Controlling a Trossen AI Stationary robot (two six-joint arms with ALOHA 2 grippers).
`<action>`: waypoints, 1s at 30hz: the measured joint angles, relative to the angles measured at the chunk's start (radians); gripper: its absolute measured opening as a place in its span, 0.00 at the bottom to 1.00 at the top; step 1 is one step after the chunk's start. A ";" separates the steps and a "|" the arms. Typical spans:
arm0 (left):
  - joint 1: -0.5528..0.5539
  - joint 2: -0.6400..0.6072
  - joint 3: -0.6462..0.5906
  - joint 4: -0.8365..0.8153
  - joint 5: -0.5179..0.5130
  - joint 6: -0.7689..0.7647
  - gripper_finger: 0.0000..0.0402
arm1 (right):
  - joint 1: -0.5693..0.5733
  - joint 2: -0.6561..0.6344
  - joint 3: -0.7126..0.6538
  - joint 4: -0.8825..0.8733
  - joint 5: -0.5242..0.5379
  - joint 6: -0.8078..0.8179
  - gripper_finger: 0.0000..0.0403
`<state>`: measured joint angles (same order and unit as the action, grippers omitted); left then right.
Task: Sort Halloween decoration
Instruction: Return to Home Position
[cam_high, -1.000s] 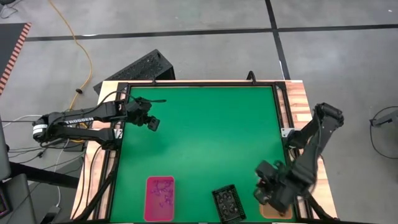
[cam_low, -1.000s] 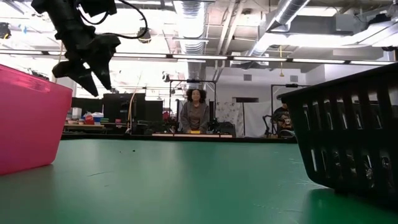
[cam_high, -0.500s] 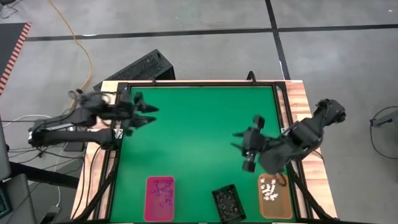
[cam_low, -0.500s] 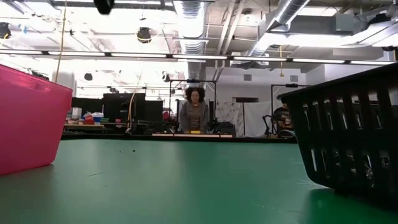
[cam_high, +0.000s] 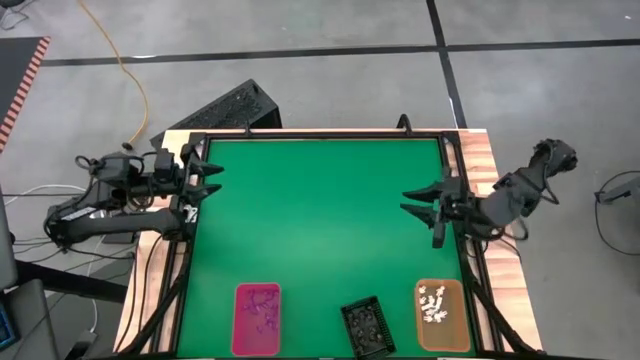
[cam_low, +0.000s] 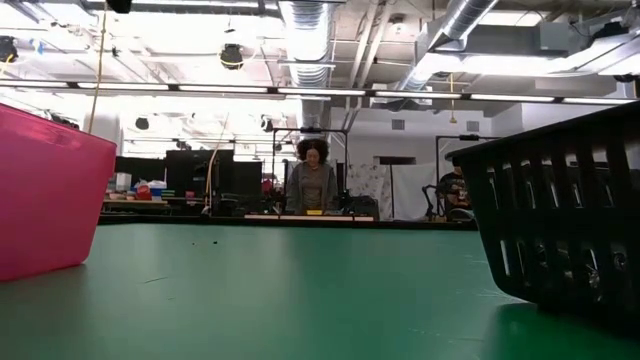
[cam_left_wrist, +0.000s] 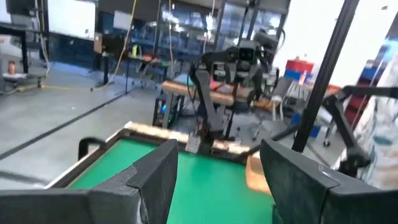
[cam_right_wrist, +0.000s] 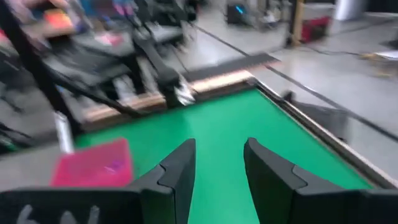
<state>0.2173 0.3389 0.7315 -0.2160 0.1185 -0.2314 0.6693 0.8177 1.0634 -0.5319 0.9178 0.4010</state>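
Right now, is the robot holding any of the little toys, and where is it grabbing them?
No, nothing is held. The left gripper and the right gripper both have open fingers with empty gaps, at the side edges of the table.

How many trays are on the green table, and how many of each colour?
Pink tray: 1
Black tray: 1
Orange tray: 1
Total: 3 trays
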 joint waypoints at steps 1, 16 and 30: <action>0.000 0.001 0.000 -0.015 0.001 0.007 0.54 | -0.011 -0.043 -0.062 0.081 -0.035 -0.027 0.40; -0.030 -0.049 -0.274 0.159 0.030 -0.068 0.54 | -0.033 -0.402 -0.602 0.500 -0.156 -0.069 0.40; -0.268 -0.071 -0.526 0.391 -0.243 -0.100 0.54 | 0.047 -0.494 -0.964 0.907 0.057 -0.033 0.40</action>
<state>-0.0507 0.2676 0.2055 0.1749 -0.1243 -0.3319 0.7161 0.3237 0.0993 0.3750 0.9744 0.3683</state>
